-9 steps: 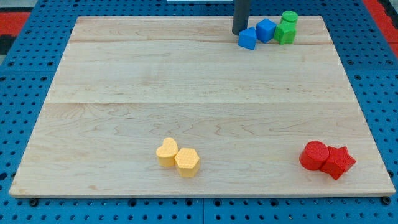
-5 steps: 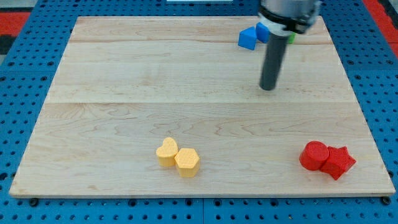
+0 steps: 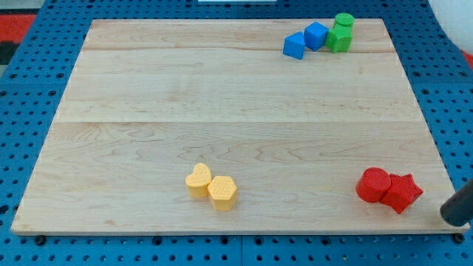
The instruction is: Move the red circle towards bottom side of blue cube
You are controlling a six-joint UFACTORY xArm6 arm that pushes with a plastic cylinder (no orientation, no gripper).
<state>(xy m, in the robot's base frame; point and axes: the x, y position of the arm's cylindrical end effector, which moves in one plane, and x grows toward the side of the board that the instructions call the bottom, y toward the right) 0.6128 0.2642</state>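
Note:
The red circle (image 3: 372,184) lies near the board's bottom right corner, touching a red star (image 3: 402,192) on its right. The blue cube (image 3: 316,35) sits near the view's top right, with another blue block (image 3: 294,46) touching its left side. My tip (image 3: 451,219) is at the view's right edge, just inside the board's bottom right corner, to the right of and slightly below the red star, not touching it. The tip is far below the blue cube.
Two green blocks, a cylinder (image 3: 344,21) and another below it (image 3: 339,38), sit against the blue cube's right side. A yellow heart (image 3: 198,179) and a yellow hexagon (image 3: 222,192) lie together at bottom centre. The wooden board (image 3: 148,96) rests on a blue pegboard.
My rod has swept from beside the blue blocks at the top, down across the board, to the bottom right corner. No block has moved.

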